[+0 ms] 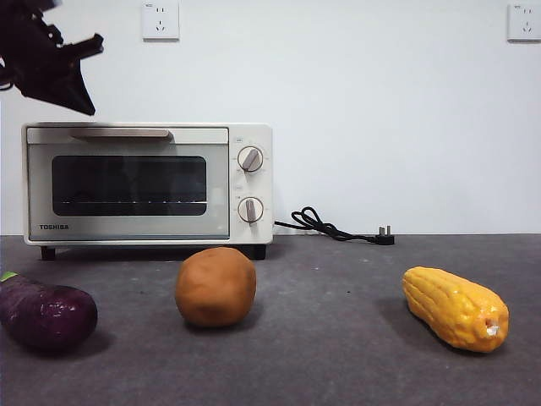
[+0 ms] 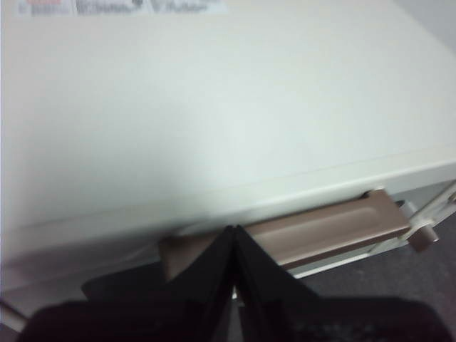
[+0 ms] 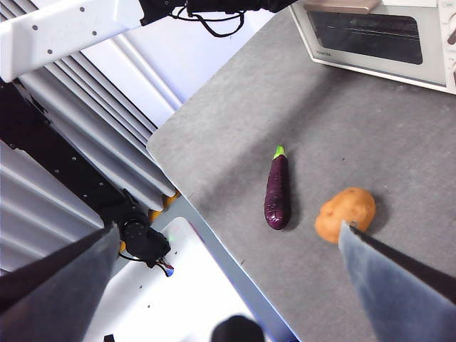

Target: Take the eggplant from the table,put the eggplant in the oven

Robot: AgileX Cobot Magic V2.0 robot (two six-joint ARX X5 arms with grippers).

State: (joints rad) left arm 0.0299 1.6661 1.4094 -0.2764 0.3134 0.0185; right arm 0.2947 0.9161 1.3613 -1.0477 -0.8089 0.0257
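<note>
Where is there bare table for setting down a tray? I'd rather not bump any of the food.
The widest bare patch of the table lies between the brown lump and the corn cob, running back to the black cord. Tighter: the gap between the eggplant and the lump, and the strip before the oven, whose door is shut.

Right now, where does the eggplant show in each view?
Front view: the eggplant lies at the lower left, partly cut off.
Left wrist view: not in it; only the oven top and handle.
Right wrist view: at the centre, beside the brown lump.
Shared landmark: the oven.
</note>
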